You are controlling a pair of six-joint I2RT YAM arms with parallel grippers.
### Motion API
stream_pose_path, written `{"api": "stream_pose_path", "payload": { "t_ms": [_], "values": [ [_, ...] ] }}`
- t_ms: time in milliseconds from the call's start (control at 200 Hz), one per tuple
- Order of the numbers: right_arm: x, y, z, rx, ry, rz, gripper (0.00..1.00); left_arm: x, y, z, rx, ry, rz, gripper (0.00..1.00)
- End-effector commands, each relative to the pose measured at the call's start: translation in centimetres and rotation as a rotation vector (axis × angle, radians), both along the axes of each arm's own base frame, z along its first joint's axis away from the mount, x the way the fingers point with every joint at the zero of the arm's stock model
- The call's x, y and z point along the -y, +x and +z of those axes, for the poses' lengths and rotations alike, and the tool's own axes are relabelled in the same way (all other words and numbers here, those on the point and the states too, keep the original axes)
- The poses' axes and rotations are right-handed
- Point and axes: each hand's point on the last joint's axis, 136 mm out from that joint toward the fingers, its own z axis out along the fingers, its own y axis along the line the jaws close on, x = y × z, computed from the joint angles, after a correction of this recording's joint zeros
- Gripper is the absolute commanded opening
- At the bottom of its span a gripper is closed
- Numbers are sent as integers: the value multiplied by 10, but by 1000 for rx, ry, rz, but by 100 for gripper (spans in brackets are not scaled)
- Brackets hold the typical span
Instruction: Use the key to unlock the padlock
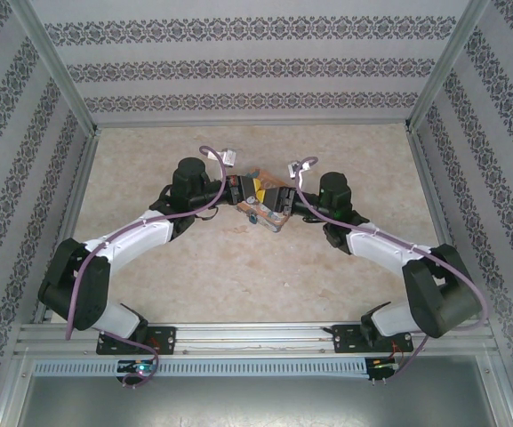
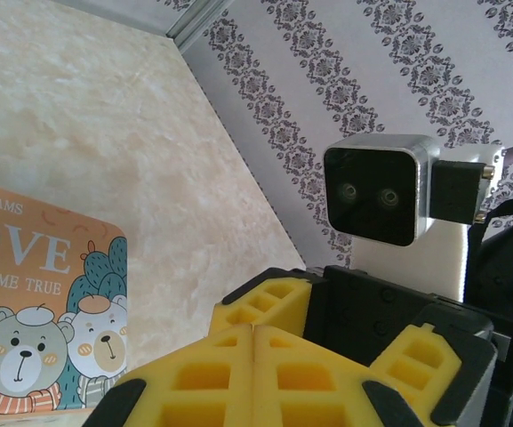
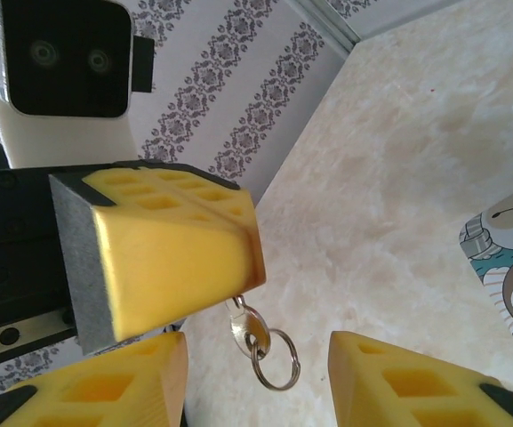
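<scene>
My left gripper point(image 2: 254, 331) is shut, its yellow pads pressed flat together. In the right wrist view those pads point(image 3: 180, 236) pinch the silvery key point(image 3: 245, 322) at their tip; its bow and split ring point(image 3: 276, 360) hang free below. My right gripper point(image 3: 260, 391) stands open, one finger on each side of the hanging key, not touching it. In the top view both grippers meet over the orange tin point(image 1: 272, 212). A tiny teal speck point(image 1: 251, 216) at the tin's near left edge looks like the padlock, too small to be sure.
The orange "LOVE" tin point(image 2: 47, 294) with cartoon bears lies on the beige marbled table point(image 1: 238, 267), beneath my two grippers. Patterned walls point(image 1: 256, 67) close in the back and both sides. Open tabletop lies in front of the tin.
</scene>
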Motion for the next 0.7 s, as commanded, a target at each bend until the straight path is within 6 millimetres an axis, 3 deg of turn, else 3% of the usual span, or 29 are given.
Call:
{"api": "stream_pose_path", "payload": {
  "t_ms": [0,235,700],
  "values": [
    [-9,-3,25,68,53,43,42,-4,1,23,60,-26,-7,0],
    [-8,-1,23,64,51,33,33,-5,1,22,56,-34,-12,0],
    [-14,1,22,60,48,40,28,-4,1,20,47,-48,-17,0]
  ]
}}
